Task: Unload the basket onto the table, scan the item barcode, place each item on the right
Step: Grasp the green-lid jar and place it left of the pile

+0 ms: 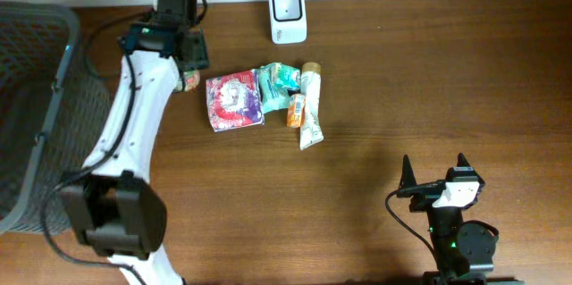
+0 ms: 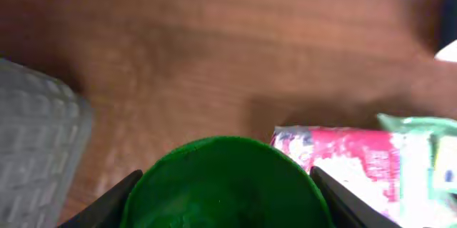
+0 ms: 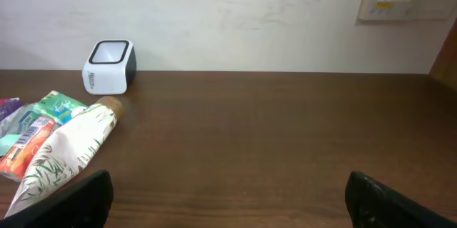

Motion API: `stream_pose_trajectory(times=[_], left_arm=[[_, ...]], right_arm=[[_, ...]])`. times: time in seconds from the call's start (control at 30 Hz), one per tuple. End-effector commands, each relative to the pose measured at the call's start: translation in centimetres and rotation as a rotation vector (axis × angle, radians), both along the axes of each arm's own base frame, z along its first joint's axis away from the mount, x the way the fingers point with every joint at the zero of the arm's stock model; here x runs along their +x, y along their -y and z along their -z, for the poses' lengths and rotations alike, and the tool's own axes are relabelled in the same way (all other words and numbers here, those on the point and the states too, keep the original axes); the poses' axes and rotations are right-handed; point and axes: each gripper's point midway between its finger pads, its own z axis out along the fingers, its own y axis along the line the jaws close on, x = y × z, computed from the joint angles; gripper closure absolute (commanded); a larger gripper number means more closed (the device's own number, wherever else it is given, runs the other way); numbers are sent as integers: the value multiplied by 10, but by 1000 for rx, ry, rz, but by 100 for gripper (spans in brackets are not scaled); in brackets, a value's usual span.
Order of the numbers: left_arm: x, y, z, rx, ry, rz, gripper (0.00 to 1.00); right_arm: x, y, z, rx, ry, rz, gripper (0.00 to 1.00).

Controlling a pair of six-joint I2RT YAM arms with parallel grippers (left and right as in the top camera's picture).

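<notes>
**A:** What sits nearest the front edge of the desk?
**B:** The right gripper, its pincer spread wide with nothing in it.
**A:** And mid-desk?
**B:** A pink packet, a green packet, an orange tube and a leaf-print tube, bunched together.
**A:** And the left gripper?
**B:** It is just left of the pink packet, clamped on a green round item. The scanner stands at the far edge.

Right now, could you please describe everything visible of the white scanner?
The scanner is a small white box with rounded corners, plastic by its look, with a pale window framed in black. Lettering on one side is too small to read. It stands on the wooden table near the wall, apart from the packets; nothing else touches it.
</notes>
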Motion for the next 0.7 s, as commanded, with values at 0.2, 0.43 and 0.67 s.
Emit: stream_pose_trajectory(times=[0.2,0.43,0.67], left_arm=[[16,1,122,47,-225,9,71],[15,45,129,-192,-247,115,26],[31,49,66,-211,-180,134,18]], right_arm=[[0,0,3,-7,-5,-1,1],[0,0,3,-7,-5,-1,1],[0,0,3,-7,-5,-1,1]])
